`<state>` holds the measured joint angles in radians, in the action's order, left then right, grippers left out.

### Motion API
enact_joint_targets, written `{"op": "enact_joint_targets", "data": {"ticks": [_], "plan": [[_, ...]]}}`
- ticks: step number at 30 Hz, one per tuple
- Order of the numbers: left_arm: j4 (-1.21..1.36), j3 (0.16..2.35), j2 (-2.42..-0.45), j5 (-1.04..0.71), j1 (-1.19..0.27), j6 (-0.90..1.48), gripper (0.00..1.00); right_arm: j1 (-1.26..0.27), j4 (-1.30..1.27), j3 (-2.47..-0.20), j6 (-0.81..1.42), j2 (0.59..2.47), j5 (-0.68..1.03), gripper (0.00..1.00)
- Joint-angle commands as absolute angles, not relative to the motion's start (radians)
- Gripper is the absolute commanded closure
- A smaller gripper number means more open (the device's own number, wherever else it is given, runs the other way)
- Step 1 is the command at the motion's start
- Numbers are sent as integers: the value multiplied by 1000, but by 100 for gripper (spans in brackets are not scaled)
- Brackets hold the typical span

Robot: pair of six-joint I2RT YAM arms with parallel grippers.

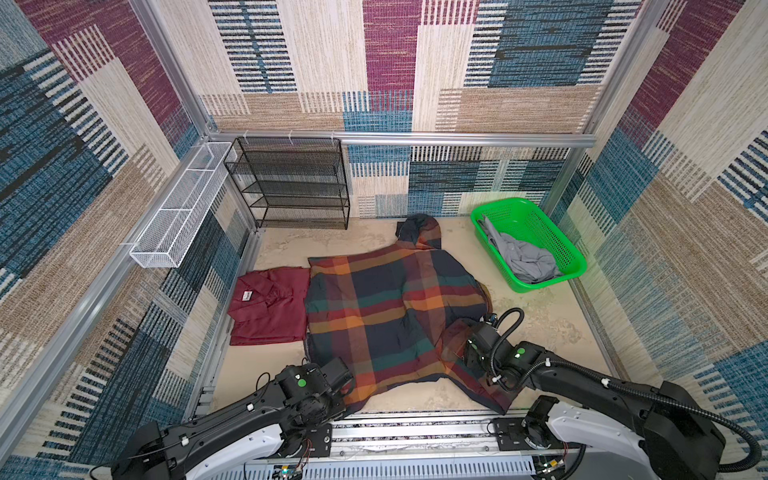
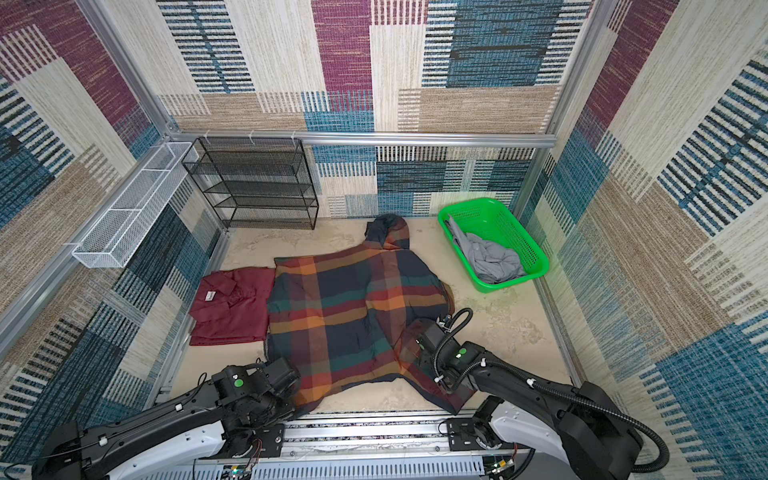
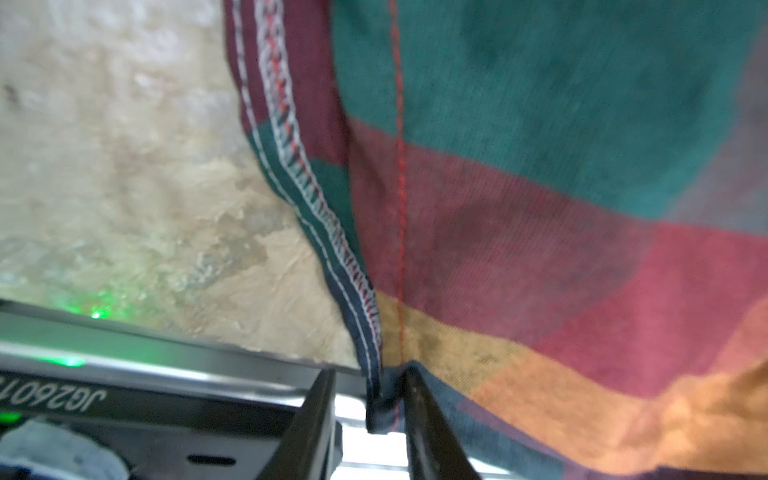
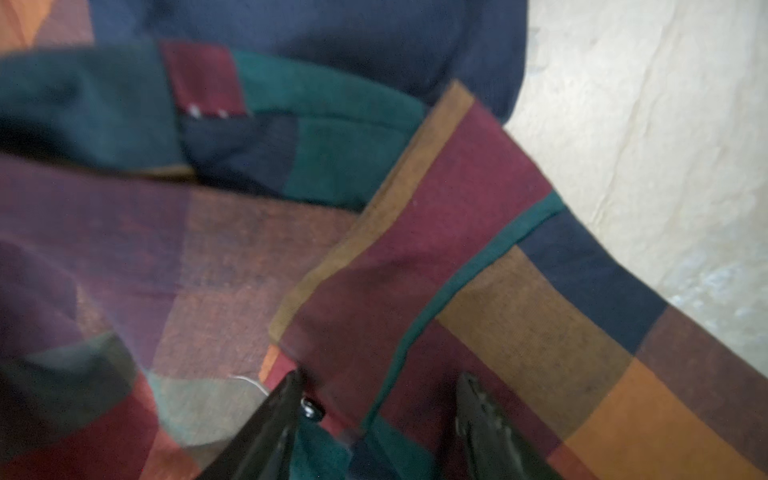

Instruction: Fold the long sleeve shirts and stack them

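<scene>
My left jaws standing apart around plaid shirt hem (image 3: 380,399); right jaws straddling cuff (image 4: 415,249), unclosed. Risk: shallow bite slipping, fold skewing.

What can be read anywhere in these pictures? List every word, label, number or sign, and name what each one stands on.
"JG260": white print on a black part in the left wrist view, upside down there. A further character, perhaps a 7, follows before the picture's edge cuts it off.
White label on the maroon shirt: it carries print, but this is too small to read in both top views.
No other text shows.
</scene>
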<state>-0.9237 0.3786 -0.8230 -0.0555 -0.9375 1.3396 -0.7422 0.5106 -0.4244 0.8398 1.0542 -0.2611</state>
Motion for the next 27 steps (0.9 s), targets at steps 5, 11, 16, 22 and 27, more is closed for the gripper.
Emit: {"op": "enact_joint_targets", "data": {"ticks": [5, 11, 16, 22, 27], "plan": [[-856, 397, -866, 1, -946, 1299, 79, -743, 452, -405, 851, 1048, -266, 45], [-808, 369, -888, -7, -946, 1289, 96, -743, 439, -393, 850, 1039, -259, 54], [-812, 364, -873, -9, -946, 1273, 100, -744, 433, -390, 850, 1037, -254, 65], [-960, 452, -778, 72, -946, 1235, 100, -742, 456, -397, 856, 994, -265, 89], [-1069, 543, -695, 147, -942, 1201, 100, -743, 511, -445, 847, 949, -278, 100]]}}
